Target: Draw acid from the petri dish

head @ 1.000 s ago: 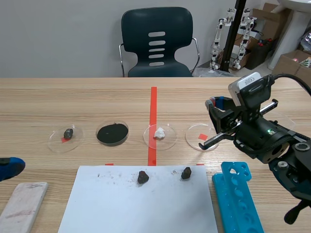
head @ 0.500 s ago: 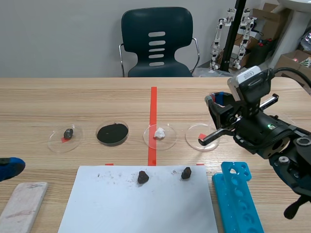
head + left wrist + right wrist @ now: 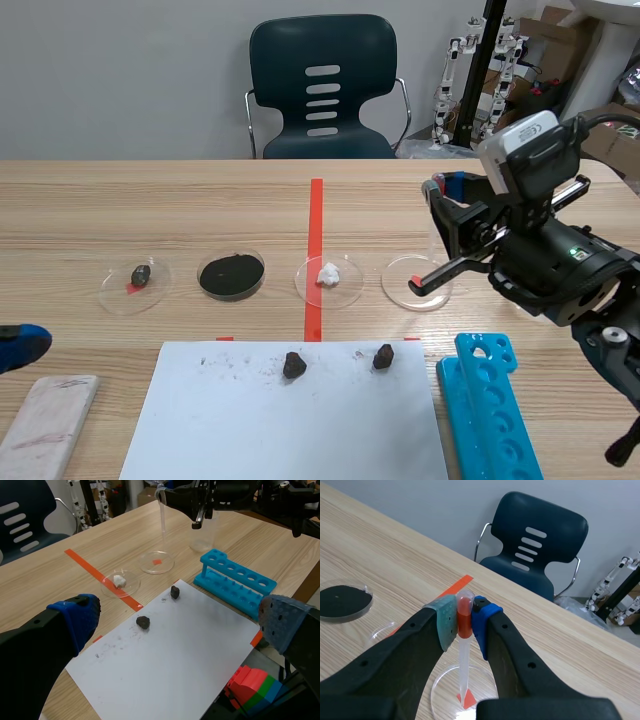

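A clear pipette (image 3: 464, 655) with a red bulb (image 3: 464, 621) hangs upright in my right gripper (image 3: 465, 615), which is shut on the bulb. Its tip is just over a clear petri dish (image 3: 438, 682) that has a red mark under it. In the scene view the right gripper (image 3: 447, 200) holds the pipette (image 3: 434, 240) above that dish (image 3: 415, 283), right of the red tape line. The left wrist view shows the dish (image 3: 157, 562) and pipette (image 3: 162, 515) far ahead. My left gripper (image 3: 180, 617) is open, high above the surface at the table's left edge (image 3: 20, 345).
Three more dishes stand in the row: white lump (image 3: 328, 278), black powder (image 3: 231, 274), dark stone (image 3: 137, 280). A white sheet (image 3: 290, 420) near me carries two dark stones (image 3: 294, 364). A blue tube rack (image 3: 495, 410) lies on its right, a pale block (image 3: 45, 425) on its left.
My right gripper has risen a little and drifted right with the pipette, still over the dish. The left gripper has not moved.
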